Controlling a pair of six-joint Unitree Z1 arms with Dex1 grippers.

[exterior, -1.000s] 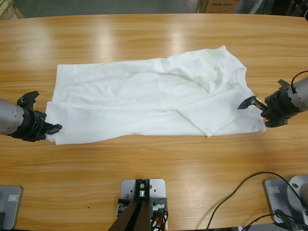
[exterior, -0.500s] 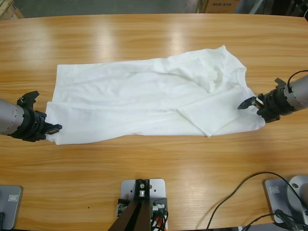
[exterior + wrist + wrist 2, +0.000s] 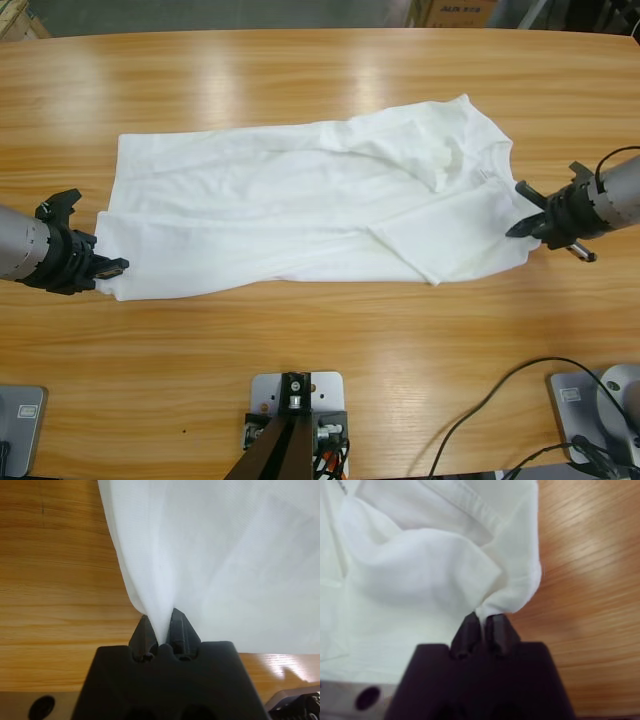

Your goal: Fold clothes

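Left pincer [image 3: 162, 625] clenched on the T-shirt [image 3: 300, 205] hem corner; right pincer [image 3: 482, 622] clenched on a fold at the shoulder end. Shirt lies flat lengthwise across the table [image 3: 320, 350], one side already doubled over. Opposite-end grips likely let both arms lift one edge together.

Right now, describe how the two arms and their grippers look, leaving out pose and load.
Both arms are silver-grey cylinders ending in black grippers. The left gripper has a chunky black body with angular prongs. The right gripper is also black, with a thin black cable looping off its wrist. In the wrist views, each pair of fingers is short, black and wedge-shaped, rising from a blocky black body.
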